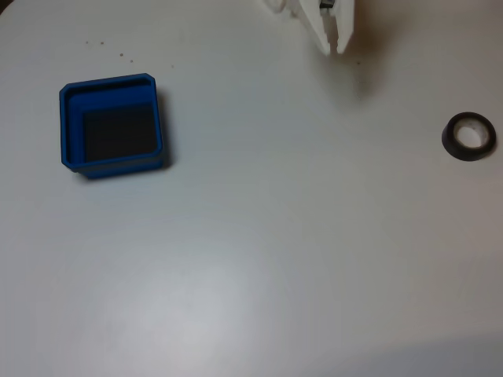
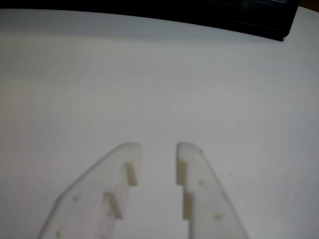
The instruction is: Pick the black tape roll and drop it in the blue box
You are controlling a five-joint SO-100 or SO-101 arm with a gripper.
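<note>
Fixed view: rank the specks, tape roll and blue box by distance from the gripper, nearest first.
From the gripper, top centre:
1. Tape roll, right of it and lower, near the right edge.
2. Dark specks on the table, far to its left.
3. Blue box, left, below the specks.

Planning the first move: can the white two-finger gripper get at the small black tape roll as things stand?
Probably yes. The white two-finger gripper is open and empty, the small black tape roll lies alone on bare white table, and nothing stands between them.
</note>
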